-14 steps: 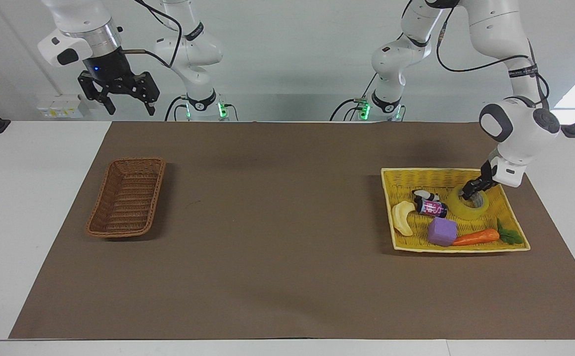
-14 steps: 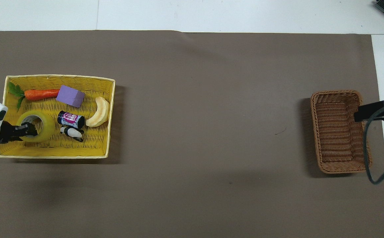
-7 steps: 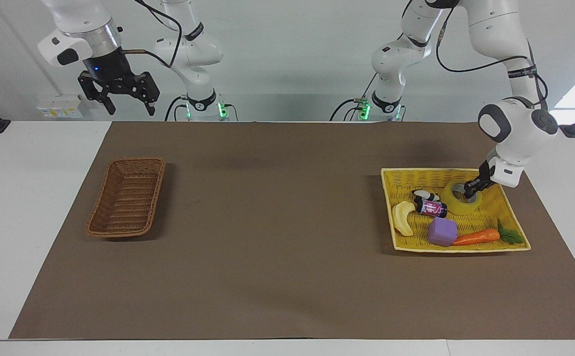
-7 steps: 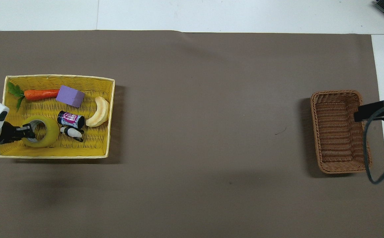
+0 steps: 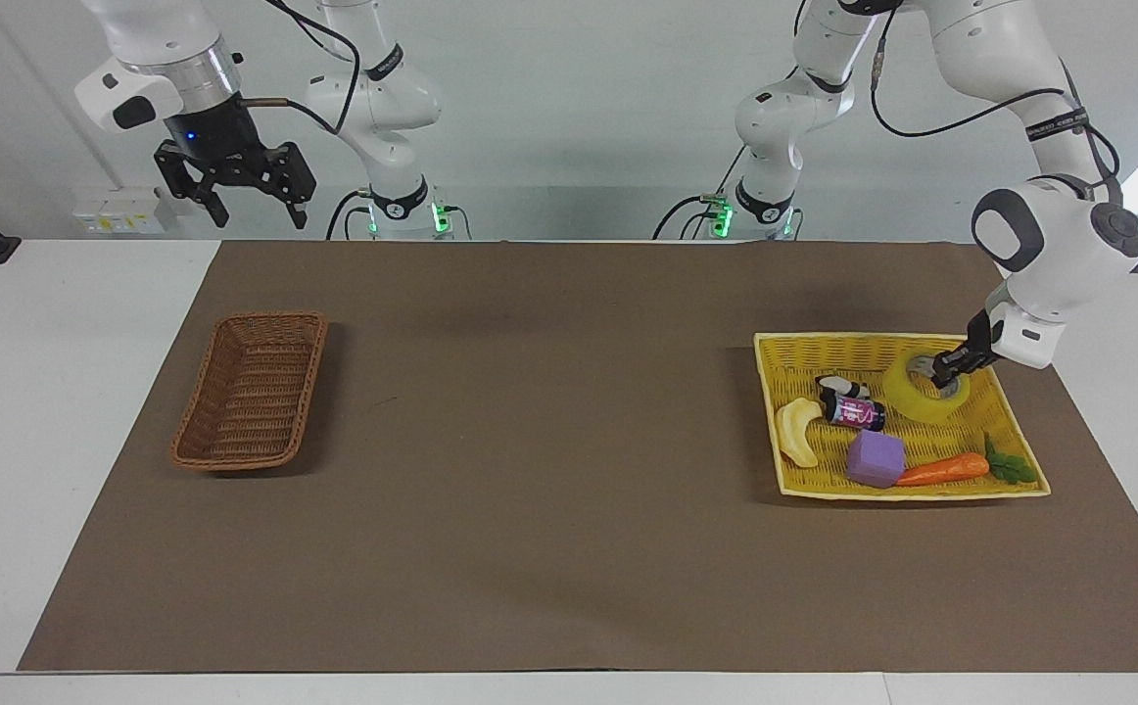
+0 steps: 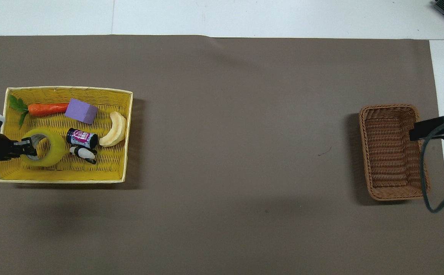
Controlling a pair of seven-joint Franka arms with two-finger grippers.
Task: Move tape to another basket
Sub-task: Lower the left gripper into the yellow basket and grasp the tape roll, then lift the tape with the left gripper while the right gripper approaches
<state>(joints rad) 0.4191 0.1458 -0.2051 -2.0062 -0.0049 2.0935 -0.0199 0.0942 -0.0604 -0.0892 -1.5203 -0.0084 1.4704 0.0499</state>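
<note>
I am gripping the tape (image 5: 927,395) with the left gripper (image 5: 949,370).
Pinching only its wall, it is risking slipping mid-carry; right gripper (image 5: 254,211) is waiting open.

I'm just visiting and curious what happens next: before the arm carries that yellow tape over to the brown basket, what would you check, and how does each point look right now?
1. Left gripper shut on the tape, one finger in its hole: ok.
2. Tape lifted out of the yellow basket: not ok; it hangs tilted, low over the basket.
3. Bottle and penguin toy beside the tape will not be dragged along: cannot tell; they lie very close.
4. Brown basket has room for the tape: ok; nothing lies in it.
5. Brown mat between the baskets free of obstacles: ok.
6. Right gripper out of the way: ok; it waits open, raised near the brown basket's end.
</note>
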